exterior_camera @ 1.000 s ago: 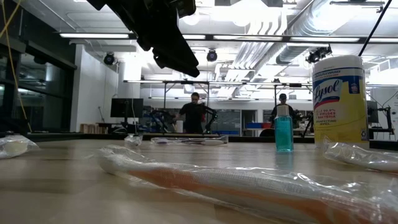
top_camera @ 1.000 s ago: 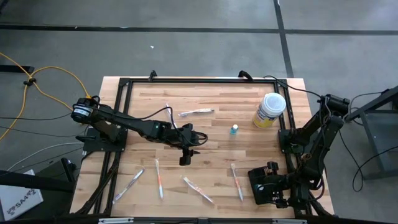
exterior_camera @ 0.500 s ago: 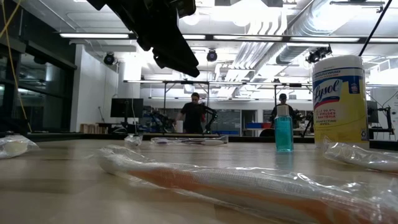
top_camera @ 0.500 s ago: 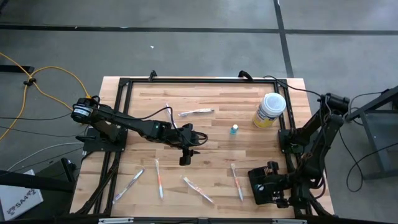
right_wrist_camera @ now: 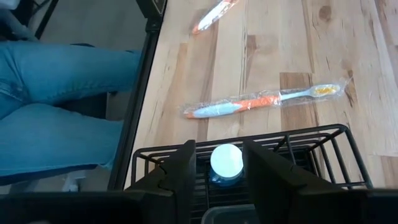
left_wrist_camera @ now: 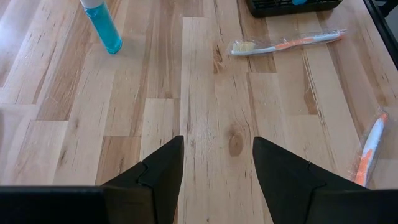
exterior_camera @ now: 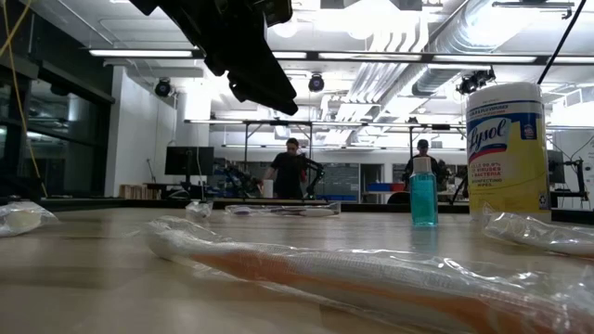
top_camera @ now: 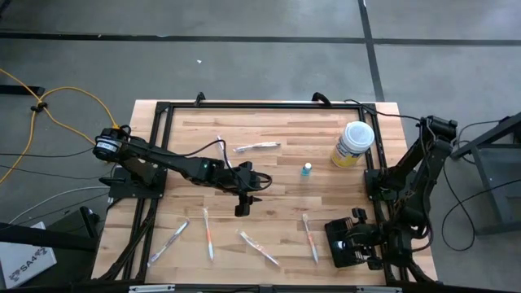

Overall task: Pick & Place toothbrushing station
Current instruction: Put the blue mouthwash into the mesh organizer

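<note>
The black wire-mesh basket point(top_camera: 346, 244) stands on its base at the table's near right corner. It also shows in the right wrist view point(right_wrist_camera: 298, 146) and the left wrist view point(left_wrist_camera: 292, 6). A white-capped bottle point(right_wrist_camera: 227, 160) stands inside it. My right gripper point(right_wrist_camera: 219, 168) is open above the basket point(top_camera: 358, 242), with one finger on each side of the bottle's cap. My left gripper point(top_camera: 242, 207) is open and empty above the table's middle, over bare wood point(left_wrist_camera: 217, 155).
A yellow canister point(top_camera: 352, 144) and a small blue bottle point(top_camera: 307, 169) stand at the far right. Several wrapped toothbrushes lie about: one beside the basket point(top_camera: 310, 236), others near the front point(top_camera: 259, 247) and the far side point(top_camera: 257, 146). A person's legs point(right_wrist_camera: 62, 106) are beside the table.
My right arm has risen a little while its gripper stays over the basket.
</note>
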You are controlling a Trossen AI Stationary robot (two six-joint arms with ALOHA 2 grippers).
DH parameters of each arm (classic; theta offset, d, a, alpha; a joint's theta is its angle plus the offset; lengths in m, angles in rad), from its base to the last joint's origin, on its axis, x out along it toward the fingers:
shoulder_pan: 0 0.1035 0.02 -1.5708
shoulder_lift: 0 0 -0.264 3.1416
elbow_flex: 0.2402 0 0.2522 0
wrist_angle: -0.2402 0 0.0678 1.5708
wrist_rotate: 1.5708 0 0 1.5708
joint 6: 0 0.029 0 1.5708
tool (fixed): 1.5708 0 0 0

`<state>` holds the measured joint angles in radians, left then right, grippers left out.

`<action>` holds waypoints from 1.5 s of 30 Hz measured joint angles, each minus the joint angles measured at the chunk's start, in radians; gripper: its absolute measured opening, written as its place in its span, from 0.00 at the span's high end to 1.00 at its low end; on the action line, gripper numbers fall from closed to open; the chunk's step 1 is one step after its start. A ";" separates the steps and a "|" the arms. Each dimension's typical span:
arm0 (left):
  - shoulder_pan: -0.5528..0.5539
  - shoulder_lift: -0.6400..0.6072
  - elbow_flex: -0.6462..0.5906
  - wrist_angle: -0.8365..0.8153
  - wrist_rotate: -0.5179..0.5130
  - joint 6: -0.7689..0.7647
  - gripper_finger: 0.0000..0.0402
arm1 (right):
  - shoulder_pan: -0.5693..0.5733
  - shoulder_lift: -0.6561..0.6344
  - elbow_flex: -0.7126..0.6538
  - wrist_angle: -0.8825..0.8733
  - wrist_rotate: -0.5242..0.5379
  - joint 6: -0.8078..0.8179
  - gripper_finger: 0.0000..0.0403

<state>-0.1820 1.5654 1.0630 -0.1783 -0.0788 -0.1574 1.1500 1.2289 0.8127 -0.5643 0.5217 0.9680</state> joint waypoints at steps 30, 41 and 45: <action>0.000 0.000 0.000 0.000 0.000 0.000 0.53 | -0.415 -0.005 0.000 0.114 -0.053 -0.258 0.70; 0.000 0.000 0.000 0.000 0.000 0.000 0.53 | -0.661 -0.014 0.000 0.113 -0.214 -0.313 0.70; 0.000 0.000 0.000 0.000 0.000 0.000 0.53 | -0.736 -0.014 0.000 0.113 -0.252 -0.345 0.70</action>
<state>-0.1821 1.5654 1.0630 -0.1783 -0.0792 -0.1574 0.4144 1.2148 0.8131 -0.4515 0.2698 0.6225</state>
